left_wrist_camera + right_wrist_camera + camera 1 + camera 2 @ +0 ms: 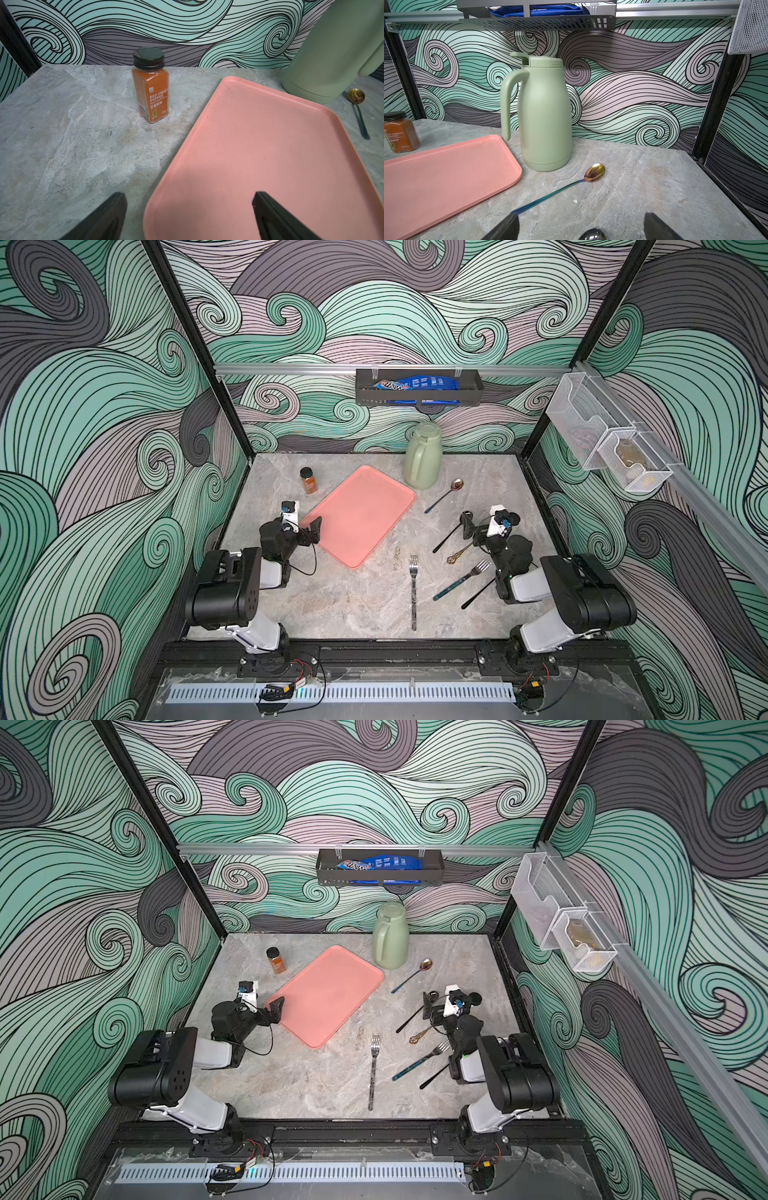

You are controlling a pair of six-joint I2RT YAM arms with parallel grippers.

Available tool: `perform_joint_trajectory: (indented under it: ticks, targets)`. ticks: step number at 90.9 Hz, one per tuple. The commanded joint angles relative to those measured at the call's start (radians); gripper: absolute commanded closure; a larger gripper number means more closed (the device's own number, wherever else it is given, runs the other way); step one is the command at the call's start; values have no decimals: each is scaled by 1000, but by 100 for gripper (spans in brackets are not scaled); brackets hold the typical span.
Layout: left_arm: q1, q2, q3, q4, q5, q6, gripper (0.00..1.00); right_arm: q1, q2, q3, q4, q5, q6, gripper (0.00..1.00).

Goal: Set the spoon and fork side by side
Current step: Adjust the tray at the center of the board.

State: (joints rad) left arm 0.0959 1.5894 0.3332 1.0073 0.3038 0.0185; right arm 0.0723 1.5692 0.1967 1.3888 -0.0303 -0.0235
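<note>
A rainbow-tinted spoon [442, 497] [560, 188] with a gold bowl lies beside the green jug. A black spoon [449, 534] lies nearer, its bowl [592, 234] showing between the fingers of my right gripper [471, 526] [579, 218], which hangs open just above it. A silver fork [413, 593] [373, 1071] lies at the front middle of the table. A second fork [462, 580] with a teal handle lies to its right. My left gripper [312, 529] [191, 197] is open and empty over the near left corner of the pink tray [361, 514].
A green jug [423, 456] stands at the back, and a red pepper jar [308, 480] left of the tray. A gold ornate utensil [457, 554] and a black handle [478, 594] lie by the right arm. A wall rack [419, 391] holds blue packets.
</note>
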Motion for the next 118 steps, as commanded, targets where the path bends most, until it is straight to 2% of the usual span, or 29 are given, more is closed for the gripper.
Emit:
perform_joint_trajectory:
  ticks: [1, 46, 58, 63, 69, 73, 77, 83, 89, 93, 98, 110, 118]
  targets:
    - [3, 11, 29, 8, 11, 12, 1, -5, 9, 7, 19, -11, -6, 1]
    - [1, 9, 12, 31, 5, 11, 1, -6, 8, 5, 24, 11, 3, 1]
    - [1, -36, -92, 193, -111, -35, 1, -14, -27, -37, 71, 103, 49, 1]
    - [2, -97, -114, 189, -171, -50, 1, -21, -77, -47, 60, 116, 62, 1]
    - [0, -217, -104, 67, -235, -71, 1, -22, -158, -28, -43, 130, 67, 1]
    - [-3, -302, -70, -76, -292, -102, 1, -23, -227, 5, -167, 139, 79, 1]
    - [-6, -377, -18, -243, -381, -175, 1, -26, -283, 63, -307, 178, 140, 1]
    - [-7, -486, 88, -579, -520, -369, 1, -52, -346, 181, -576, 222, 280, 1]
    - [-6, -527, 189, -841, -556, -492, 1, -99, -364, 291, -798, 141, 344, 1]
    - [-7, -525, 221, -924, -544, -577, 1, -123, -365, 362, -935, 85, 387, 1]
    - [-4, -508, 214, -905, -471, -624, 1, -154, -349, 440, -1069, -18, 421, 1]
    - [0, -507, 209, -844, -240, -679, 1, -203, -305, 569, -1269, -315, 416, 10]
    - [-33, -513, 248, -914, -149, -712, 11, -201, -277, 606, -1325, -457, 417, 15]
